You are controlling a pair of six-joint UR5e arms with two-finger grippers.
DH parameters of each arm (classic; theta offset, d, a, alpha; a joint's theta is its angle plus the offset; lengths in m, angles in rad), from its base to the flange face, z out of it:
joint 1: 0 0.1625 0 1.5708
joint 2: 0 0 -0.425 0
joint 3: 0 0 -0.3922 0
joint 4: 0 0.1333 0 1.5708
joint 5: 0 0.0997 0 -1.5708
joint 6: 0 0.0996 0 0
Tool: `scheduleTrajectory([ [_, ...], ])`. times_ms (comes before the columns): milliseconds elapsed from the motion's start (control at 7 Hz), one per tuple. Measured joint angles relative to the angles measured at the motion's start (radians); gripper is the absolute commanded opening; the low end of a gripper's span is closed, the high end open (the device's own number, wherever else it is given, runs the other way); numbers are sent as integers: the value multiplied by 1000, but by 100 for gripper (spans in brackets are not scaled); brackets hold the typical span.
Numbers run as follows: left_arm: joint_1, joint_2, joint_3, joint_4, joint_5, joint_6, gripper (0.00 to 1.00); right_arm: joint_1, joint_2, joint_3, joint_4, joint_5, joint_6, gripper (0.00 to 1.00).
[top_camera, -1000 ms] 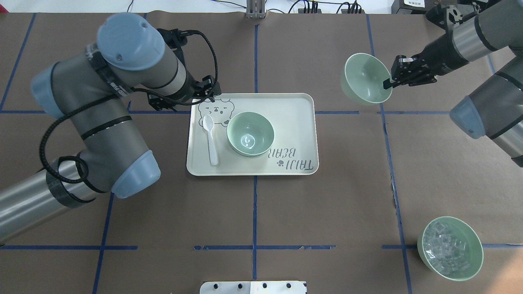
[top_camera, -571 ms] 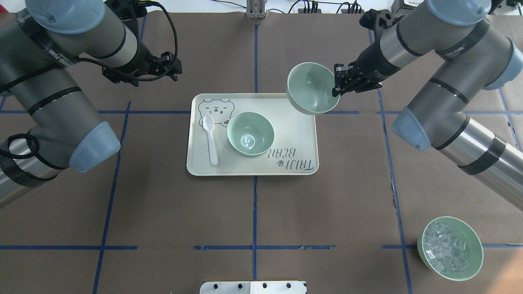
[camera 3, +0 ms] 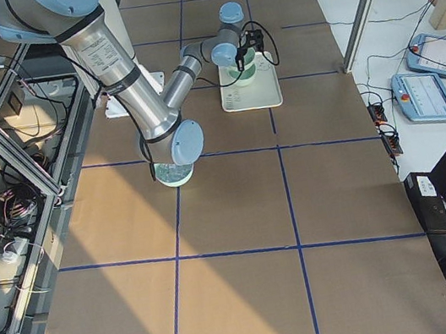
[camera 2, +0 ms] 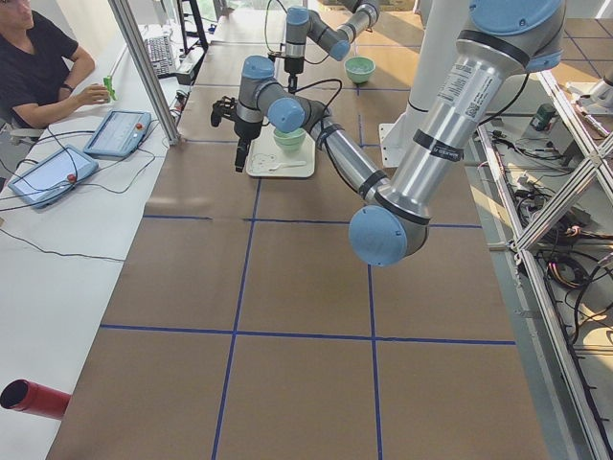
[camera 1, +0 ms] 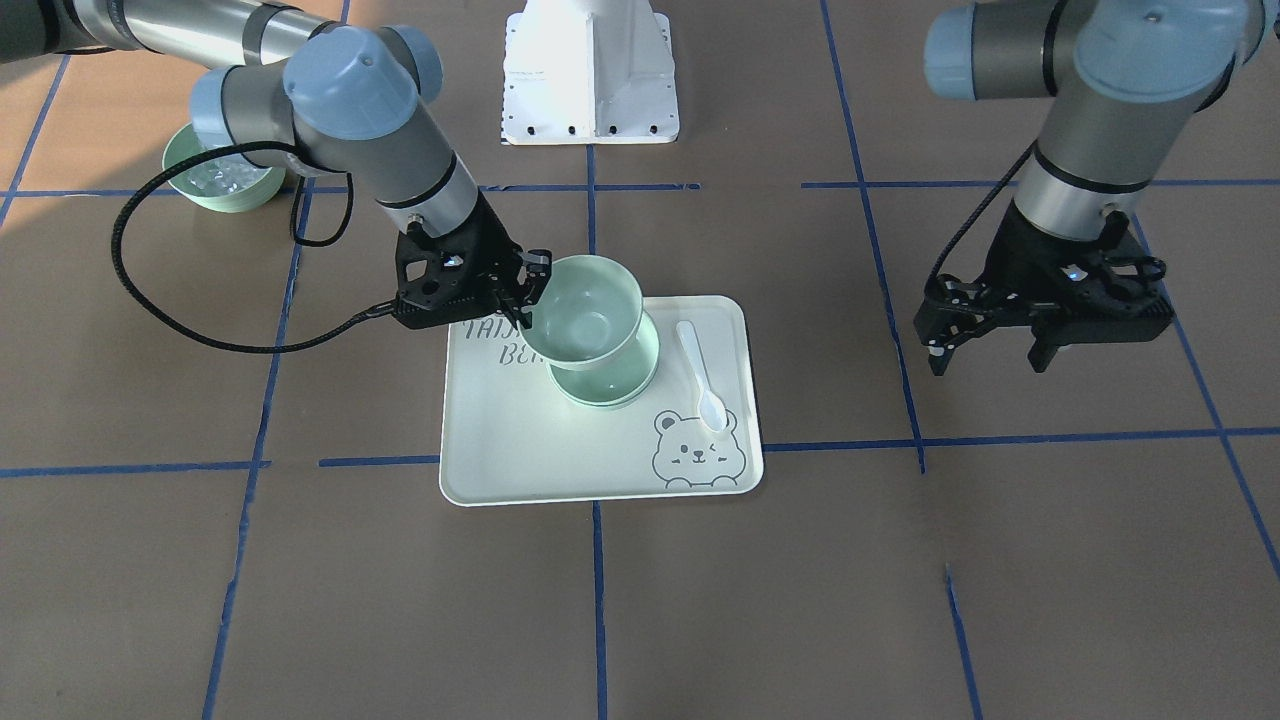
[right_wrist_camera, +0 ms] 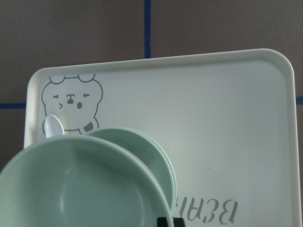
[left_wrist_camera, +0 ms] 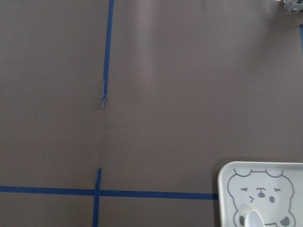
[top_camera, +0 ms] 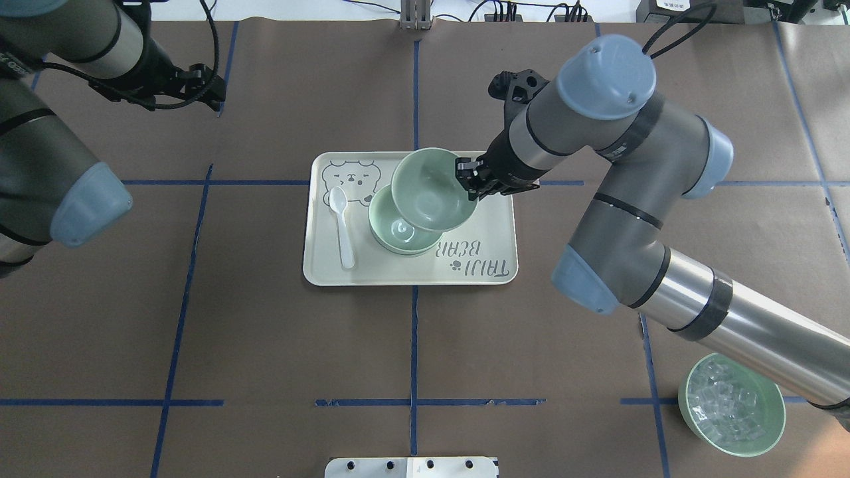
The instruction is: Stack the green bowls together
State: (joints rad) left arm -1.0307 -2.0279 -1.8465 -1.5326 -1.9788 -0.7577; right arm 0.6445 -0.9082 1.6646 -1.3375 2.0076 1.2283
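My right gripper [top_camera: 463,180] is shut on the rim of a pale green bowl [top_camera: 428,189] and holds it tilted just above the tray. In the front view the right gripper [camera 1: 525,298] and the held bowl [camera 1: 585,312] hang over the green bowls [camera 1: 612,385] nested on the tray. The wrist view shows the held bowl [right_wrist_camera: 71,189] overlapping the nested bowls [right_wrist_camera: 154,156], which show a doubled rim. The nested bowls [top_camera: 392,236] stick out left of the held one. My left gripper [camera 1: 988,358] is open and empty, away from the tray, at the far left [top_camera: 207,93].
The bear-print tray [top_camera: 332,269] also holds a white spoon [top_camera: 343,229] left of the bowls. A green bowl of clear cubes [top_camera: 730,405] stands at the near right, partly under my right arm. A white base plate [top_camera: 412,467] sits at the near edge.
My right gripper carried the bowl leftward from the far right to over the tray's bowls. My left arm drew back from the tray's corner to the far left.
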Motion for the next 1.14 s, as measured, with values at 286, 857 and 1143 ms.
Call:
scheduleTrajectory([
  [286,-40,26,1,-2,-19,71,100,-13,20,-32,-6,-23,9,0],
  [857,-47,36,5,-5,-21,81,100,-14,27,-55,0,-30,10,100],
  [1143,-46,44,5,-7,-20,81,100,-12,27,-62,3,-41,11,100],
])
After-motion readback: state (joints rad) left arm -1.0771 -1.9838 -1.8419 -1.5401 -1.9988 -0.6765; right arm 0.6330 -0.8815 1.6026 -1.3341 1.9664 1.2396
